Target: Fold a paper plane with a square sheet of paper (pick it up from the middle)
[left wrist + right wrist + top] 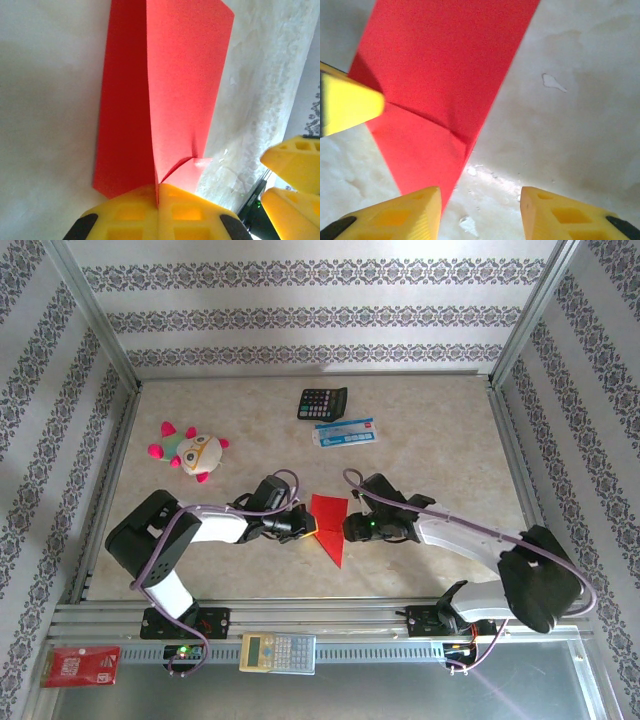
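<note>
The red paper [330, 525] lies mid-table as a folded, pointed shape with a raised centre crease. My left gripper [308, 524] is at its left side and shut on that upright crease [159, 192]; the paper's two flaps [165, 85] spread away from the yellow fingers. My right gripper [350, 528] is at the paper's right edge and stands open [480, 205], with bare table between its fingertips. The paper [440, 75] reaches just past its left finger [420, 210]. The left gripper's yellow finger [347, 102] shows at the paper's far side.
A black calculator [322, 402] and a blue-white packet [345, 432] lie at the back. A plush toy [192, 450] sits at the left. On the front rail are a pale calculator [278, 651] and a small red printed packet [81, 666].
</note>
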